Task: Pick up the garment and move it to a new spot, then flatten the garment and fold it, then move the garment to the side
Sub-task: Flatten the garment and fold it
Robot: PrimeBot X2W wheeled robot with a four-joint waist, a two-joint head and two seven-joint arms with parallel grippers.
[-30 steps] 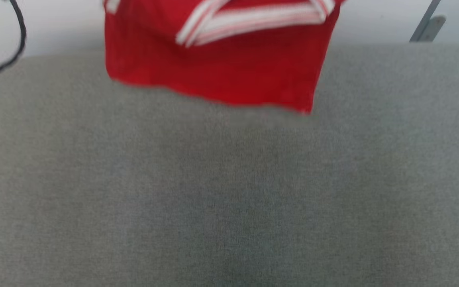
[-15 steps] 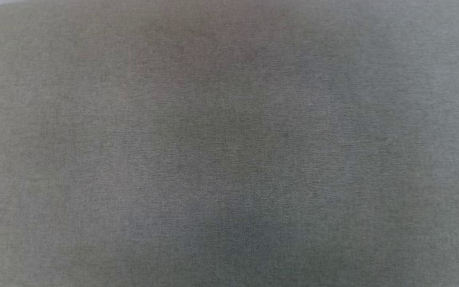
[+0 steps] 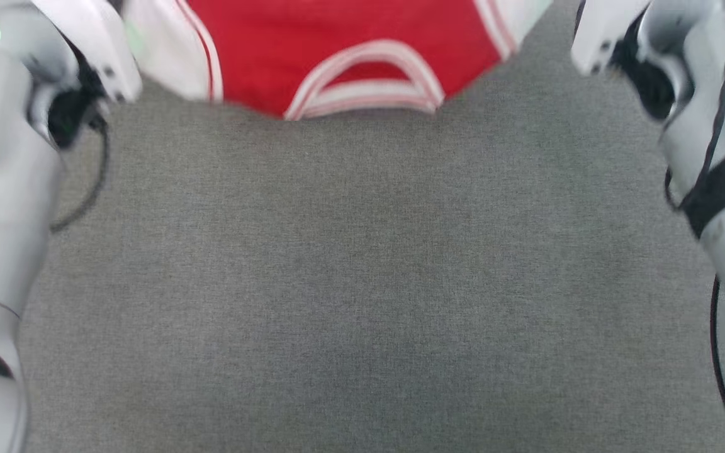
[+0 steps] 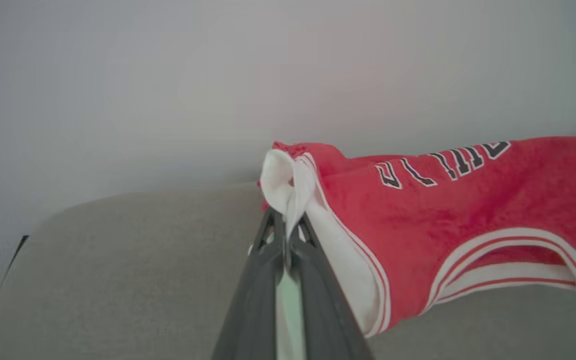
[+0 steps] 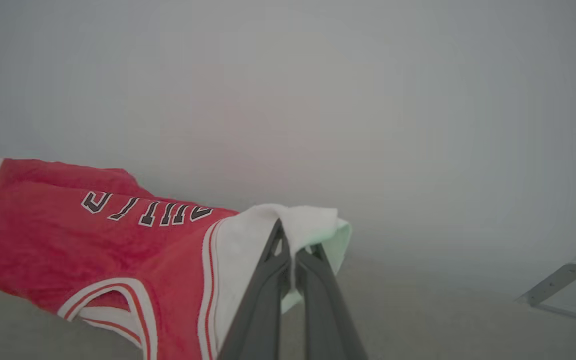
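The grey fabric-covered surface (image 3: 362, 283) spreads wide, the red garment (image 3: 337, 50) over its far part.

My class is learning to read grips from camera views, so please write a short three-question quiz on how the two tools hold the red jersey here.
1. True or false: the left tool is shut on the jersey.
2. The right tool grips the jersey by: A its red hem; B a white sleeve; C its neck trim.
3. Fill in: the surface below the jersey is ___ in colour.
Key: 1 true; 2 B; 3 grey.
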